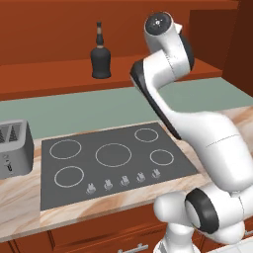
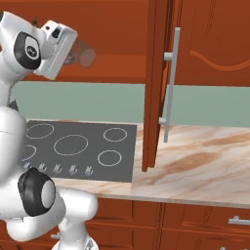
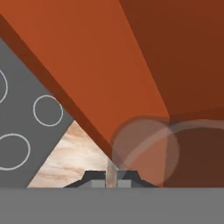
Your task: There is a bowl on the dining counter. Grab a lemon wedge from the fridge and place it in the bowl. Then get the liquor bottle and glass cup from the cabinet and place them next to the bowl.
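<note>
The claw (image 3: 111, 178) is seen raised to the level of the open cabinet shelf (image 1: 59, 74), above the right end of the stovetop (image 1: 111, 160). In the hand view its two dark fingertips (image 3: 94, 177) are drawn narrowly together on the thin wall of a clear glass cup (image 3: 146, 151), a sliver of which stands between them; the cup is thus gripped by its rim. The body of the glass extends forward and to the right of the tips in that view, lying on its side relative to the camera, with its round base and mouth seen as pale arcs against the dark cabinet interior. In the right base view the glass cup (image 2: 84, 55) is seen projecting from the hand towards the cabinet, held clear of the shelf.

The liquor bottle (image 1: 101, 55) is seen upright on the shelf, well to the left of the claw and at about the same height. An open cabinet door (image 2: 157, 83) with a long metal handle (image 2: 171, 83) stands to the right of the claw. Below the claw lie the stovetop with its ringed burners and a row of knobs (image 1: 122, 181), and the marble-patterned counter (image 2: 195, 166). A toaster (image 1: 15, 148) rests on the counter far to the left and below.
</note>
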